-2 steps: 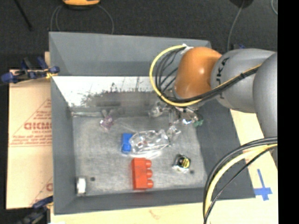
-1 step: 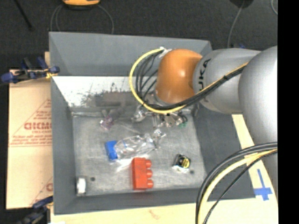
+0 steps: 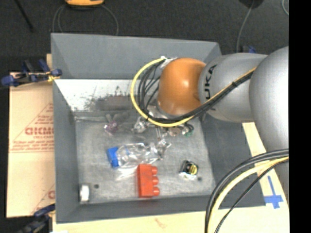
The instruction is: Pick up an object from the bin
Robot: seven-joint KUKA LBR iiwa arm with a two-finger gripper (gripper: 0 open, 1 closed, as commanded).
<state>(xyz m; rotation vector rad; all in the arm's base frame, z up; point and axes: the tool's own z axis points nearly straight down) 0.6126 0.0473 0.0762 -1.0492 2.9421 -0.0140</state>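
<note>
My gripper point(image 3: 162, 139) hangs below the orange wrist cover over the back middle of the bin, and most of it is hidden by that cover. Just under and left of it lies a crumpled clear plastic bag point(image 3: 137, 154) with a blue piece point(image 3: 112, 157) at its left end. A red toy brick point(image 3: 147, 180) lies in front of the bag. A small black and yellow tape measure point(image 3: 188, 169) sits to the front right of the gripper.
A small clear and purple thing point(image 3: 112, 127) lies near the back wall, to the gripper's left. A small white thing point(image 3: 84, 193) sits in the front left corner. The arm covers the bin's back right part.
</note>
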